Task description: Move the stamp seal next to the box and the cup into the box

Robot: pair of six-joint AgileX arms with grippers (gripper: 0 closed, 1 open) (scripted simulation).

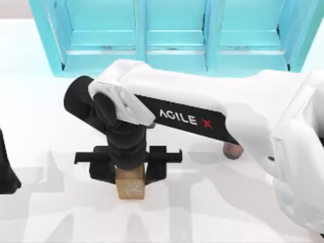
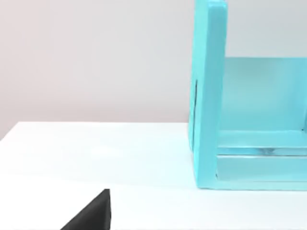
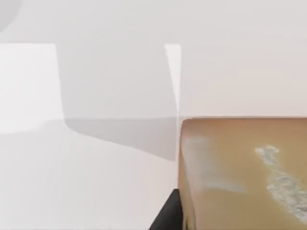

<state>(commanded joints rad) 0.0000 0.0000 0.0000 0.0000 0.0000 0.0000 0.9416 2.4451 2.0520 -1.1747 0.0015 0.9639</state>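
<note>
The right gripper (image 1: pixel 130 174) stands straight over the stamp seal (image 1: pixel 131 186), its jaws down around the top of the block; if they already press it, I cannot tell. The seal rests on the white table (image 1: pixel 212 212), left of the middle. The cup (image 1: pixel 232 150) peeks out under the right arm, well apart. The left gripper (image 1: pixel 6 177) is parked at the table's left edge. Behind stands the turquoise shelf unit (image 1: pixel 172 35).

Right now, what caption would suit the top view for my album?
Right arm's claw poised over the stamp seal, cup peeking out behind, turquoise shelf unit beyond.
</note>
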